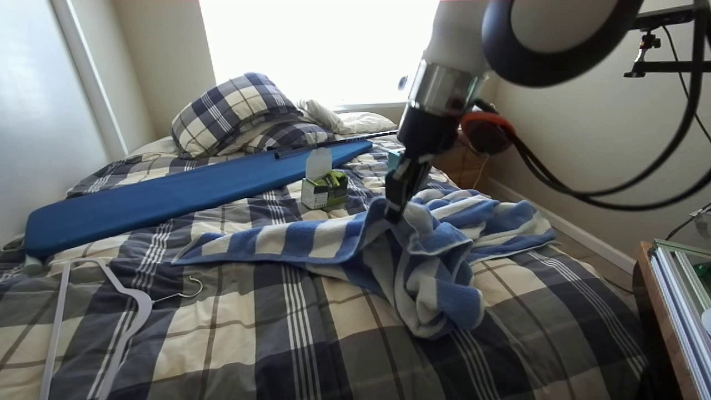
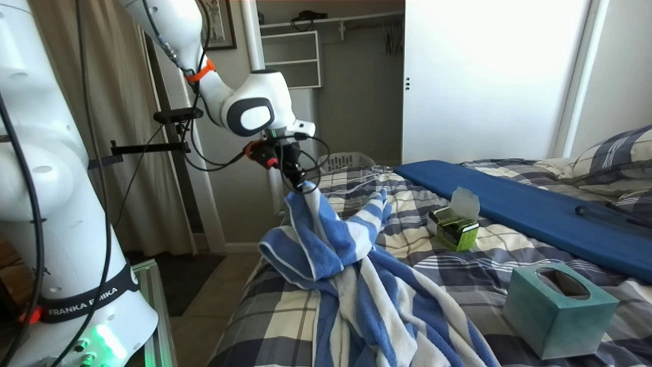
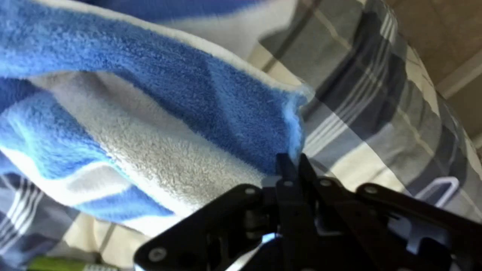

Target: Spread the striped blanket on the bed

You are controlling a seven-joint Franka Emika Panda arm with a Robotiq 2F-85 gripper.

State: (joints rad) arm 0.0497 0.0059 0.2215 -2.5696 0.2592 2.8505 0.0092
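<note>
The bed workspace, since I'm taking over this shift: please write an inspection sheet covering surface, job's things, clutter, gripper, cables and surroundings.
Surface: the bed, covered in plaid, slightly rumpled.
Job's things: the striped blanket lies bunched, partly raised off the bed; not yet spread.
Clutter: on the bed, a blue pad, pale hanger, open green box and teal box; also a black rod.
Gripper: closed on the blanket's edge in the wrist view.
Cables: black cables loop beside the arm in both exterior views; whether any touches the blanket, cannot tell.
Surroundings: bright window, closet and curtain.

End effector [image 3: 295, 160] pinching edge of striped blanket [image 3: 162, 109]; bed [image 3: 350, 101] below.
</note>
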